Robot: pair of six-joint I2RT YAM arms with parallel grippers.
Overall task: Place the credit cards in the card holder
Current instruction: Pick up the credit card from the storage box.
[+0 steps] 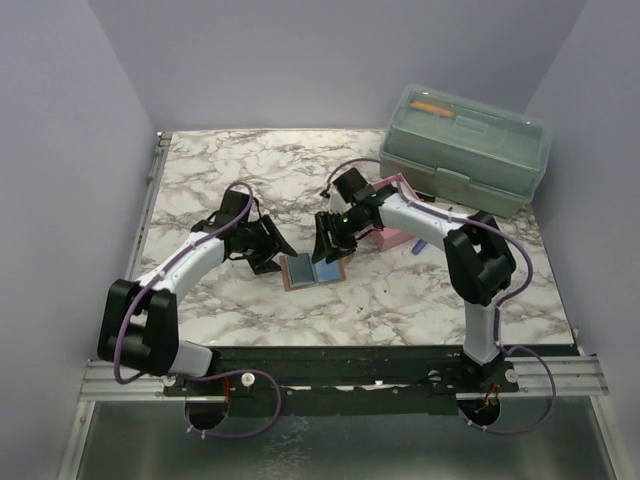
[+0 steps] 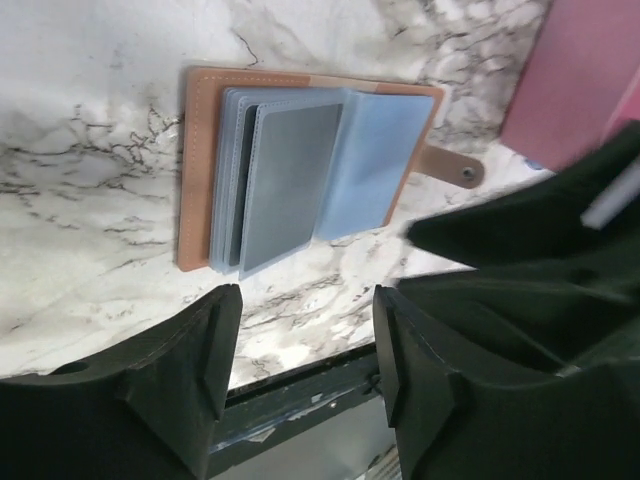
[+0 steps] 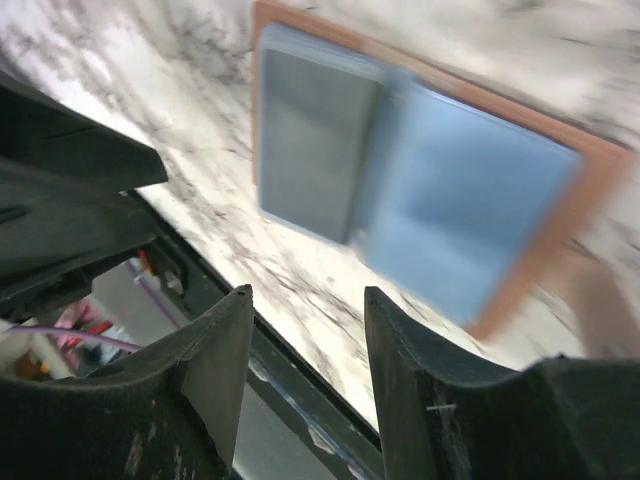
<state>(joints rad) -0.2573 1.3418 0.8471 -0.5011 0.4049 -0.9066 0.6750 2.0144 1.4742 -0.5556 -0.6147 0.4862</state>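
Near edge, arm bases on the rail; both arms reach in toward mid-desk

Left hand: fingers apart, a fair gap, nothing held. Sits low over the marble desk, just at the far-left side of the card holder, not touching it as far as the wrist view shows

Right hand: fingers apart too, a narrower gap than the left, nothing between them. Hangs just over the far-right side of the card holder; contact cannot be told, since its wrist view is blurred

Card holder: lies flat and open on the desk between the two hands, reddish-brown rim up all round, snap tab sticking out on one short side. A stack of clear sleeves is fanned inside

Cards: a grey card shows in the top sleeve of the left-hand page. A blue card fills the right-hand page, also in a sleeve as best I can tell. More card edges peek out under the grey one, count unclear

Farther back: pink tray on the desk just behind the right hand, partly under that arm

Far right corner: big grey-green toolbox, lid shut, something orange showing through the lid
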